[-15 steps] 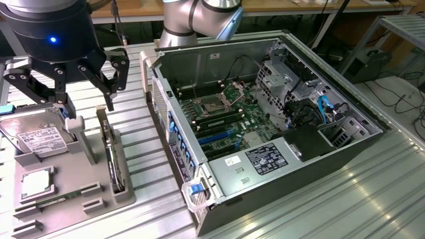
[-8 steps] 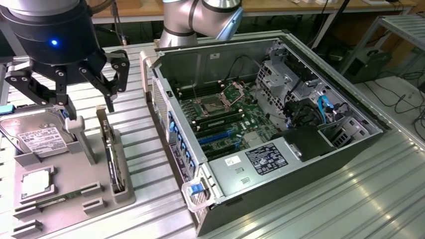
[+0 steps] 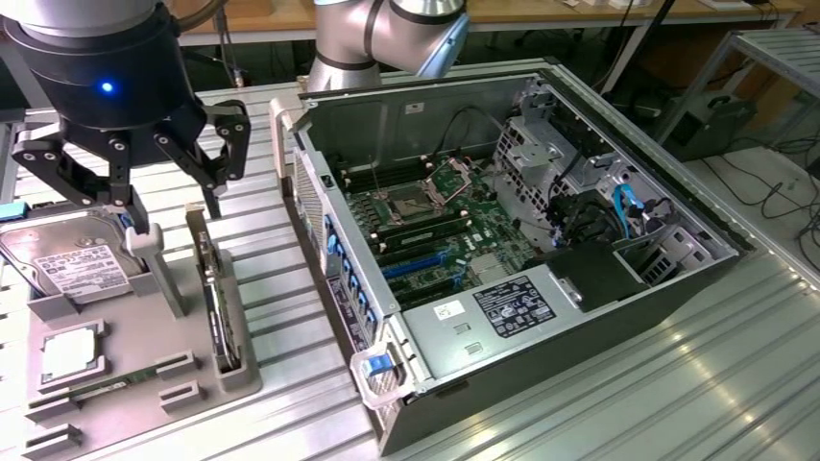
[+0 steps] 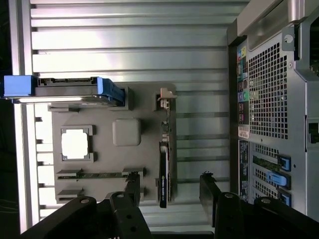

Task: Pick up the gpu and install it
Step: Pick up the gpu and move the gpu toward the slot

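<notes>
The black, cylindrical gripper (image 3: 167,197) has a small glowing blue light (image 3: 107,87) on its side and is capped by a silver-grey metal wrist ring (image 3: 90,12). Its jaws are black bar linkages joined by round silver pins (image 4: 82,201), which appear as pale dots on the dark links. At the far side of the bench, the arm (image 3: 372,38) is built from rounded silver-grey tubular joints.

gpu (image 4: 163,174): stands edge-on in the holder (image 3: 134,336); its fan face is hidden.
hard drive (image 3: 58,261): cut off by the exterior view's left edge; label print too small to read.
tool (image 3: 167,206): body cut off by the exterior view's upper edge.
computer case (image 4: 269,89): cut off by the wrist view's edge; sticker text unreadable.
</notes>
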You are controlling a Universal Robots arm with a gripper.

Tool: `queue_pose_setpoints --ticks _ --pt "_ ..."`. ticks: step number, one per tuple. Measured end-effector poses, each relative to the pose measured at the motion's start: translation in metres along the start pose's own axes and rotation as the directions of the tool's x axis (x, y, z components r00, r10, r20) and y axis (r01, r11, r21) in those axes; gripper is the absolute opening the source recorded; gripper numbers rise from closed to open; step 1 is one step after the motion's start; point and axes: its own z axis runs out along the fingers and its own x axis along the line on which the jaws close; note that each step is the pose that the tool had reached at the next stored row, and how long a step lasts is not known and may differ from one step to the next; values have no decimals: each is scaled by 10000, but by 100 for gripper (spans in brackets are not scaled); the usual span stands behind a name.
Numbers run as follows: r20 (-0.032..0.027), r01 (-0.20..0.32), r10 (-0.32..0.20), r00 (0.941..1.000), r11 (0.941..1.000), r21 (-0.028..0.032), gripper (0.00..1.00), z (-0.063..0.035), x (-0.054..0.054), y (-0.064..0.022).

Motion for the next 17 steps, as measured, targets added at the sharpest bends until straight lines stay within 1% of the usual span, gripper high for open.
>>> queue_pose_setpoints --ticks 17 --pt "0 0 0 10000 10000 0 60 61 2 -3"
